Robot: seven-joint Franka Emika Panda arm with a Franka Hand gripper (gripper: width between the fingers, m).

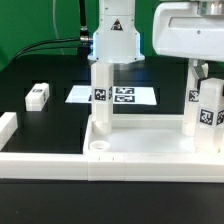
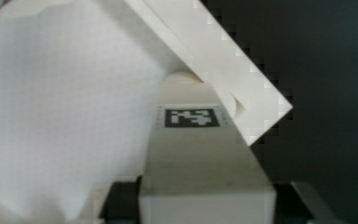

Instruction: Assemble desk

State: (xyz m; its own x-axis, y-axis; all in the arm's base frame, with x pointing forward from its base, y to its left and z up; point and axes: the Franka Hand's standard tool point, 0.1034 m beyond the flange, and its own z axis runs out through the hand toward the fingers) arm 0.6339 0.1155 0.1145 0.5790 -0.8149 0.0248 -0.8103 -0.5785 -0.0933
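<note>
The white tray-like tabletop (image 1: 140,142) lies at the front of the black table, sockets up. One tagged white leg (image 1: 101,95) stands upright in its corner on the exterior view's left. Another leg (image 1: 190,100) stands at the right side. My gripper (image 1: 205,72) hangs over the right corner, shut on a third tagged leg (image 1: 211,115) held upright against the tabletop. In the wrist view the leg (image 2: 194,140) sits between my two dark fingers (image 2: 126,196) over the tabletop's rim (image 2: 211,55); my gripper (image 2: 208,200) clamps it. A loose leg (image 1: 37,95) lies at the left.
The marker board (image 1: 120,95) lies flat behind the tabletop, in front of the robot base (image 1: 115,35). White border rails run along the left (image 1: 8,130) and the front (image 1: 40,165).
</note>
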